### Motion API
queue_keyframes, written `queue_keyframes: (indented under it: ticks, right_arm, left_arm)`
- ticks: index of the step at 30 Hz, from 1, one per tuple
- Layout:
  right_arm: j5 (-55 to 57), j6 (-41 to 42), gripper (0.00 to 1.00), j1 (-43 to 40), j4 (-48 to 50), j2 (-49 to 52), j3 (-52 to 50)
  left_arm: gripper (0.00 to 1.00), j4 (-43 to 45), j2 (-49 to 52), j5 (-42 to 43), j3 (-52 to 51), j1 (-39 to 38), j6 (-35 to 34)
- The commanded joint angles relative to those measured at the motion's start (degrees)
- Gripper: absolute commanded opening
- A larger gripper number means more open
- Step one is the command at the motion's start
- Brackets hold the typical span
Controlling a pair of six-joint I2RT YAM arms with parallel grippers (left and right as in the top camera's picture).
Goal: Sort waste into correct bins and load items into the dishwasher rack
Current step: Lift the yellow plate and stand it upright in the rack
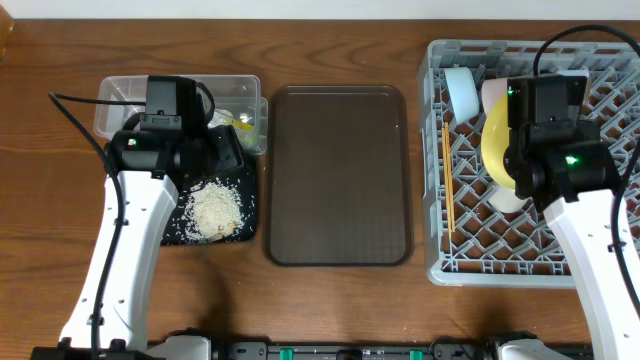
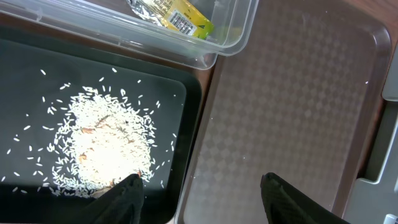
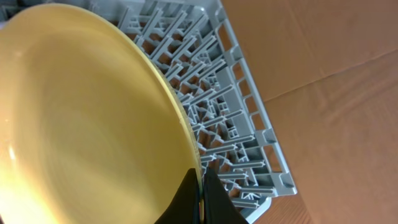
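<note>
Rice (image 2: pixel 106 143) lay heaped on the black tray (image 2: pixel 25 68) at the lower left, and the yellow-green wrapper (image 2: pixel 174 15) sat in the clear tub (image 2: pixel 205 59) at the top. My left claw (image 2: pixel 199 186) hung spread wide, empty. My right claw (image 3: pixel 200 186) pinched the yellow plate (image 3: pixel 81 124) by its rim, bottom centre, with the dishwasher rack (image 3: pixel 249 155) behind it.

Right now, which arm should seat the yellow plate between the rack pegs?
Right. The right gripper is shut on the rim of the yellow plate, above the dishwasher rack. The left gripper hangs open and empty by the black tray, on the far side of the brown tray.
</note>
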Motion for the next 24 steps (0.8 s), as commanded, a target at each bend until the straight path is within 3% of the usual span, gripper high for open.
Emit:
queue_keyframes:
  ticks: [1, 9, 11, 15, 16, 19, 23, 24]
  right_arm:
    - [-1.75, 1.88, 0.01, -0.13, -0.28, 2.47, -1.29]
    - [-9.18, 7.80, 0.01, 0.00, 0.46, 6.16, -3.23]
    - [-12.07, 8.81, 0.16, 0.00, 1.25, 6.25, -3.23]
    - [-18.08, 11.34, 0.62, -0.09, 2.38, 5.77, -3.23]
    - [-19.82, 11.56, 0.68, -0.24, 2.43, 5.46, -3.23]
    - [-28.15, 12.61, 0.77, -2.19, 2.69, 3.48, -3.23]
    - [-39.82, 13.09, 0.88, -7.96, 2.89, 0.57, -3.23]
    - [-42.60, 12.66, 0.92, -9.44, 2.45, 0.09, -3.23]
  left_arm:
    - [0.63, -0.20, -0.31, 0.31, 0.04, 0.13, -0.04]
    - [0.64, -0.37, -0.31, 0.31, 0.04, 0.13, -0.04]
    - [0.64, -0.39, -0.31, 0.31, 0.04, 0.13, -0.02]
    - [0.64, -0.37, -0.33, 0.31, 0.04, 0.13, 0.52]
    - [0.64, -0.37, -0.35, 0.31, 0.04, 0.15, 1.57]
    - [0.64, -0.04, -0.94, 0.28, 0.04, 0.15, 7.45]
    - [0.64, 0.94, -1.92, 0.31, 0.04, 0.15, 9.73]
    - [0.71, 0.61, -2.12, 0.31, 0.04, 0.15, 9.73]
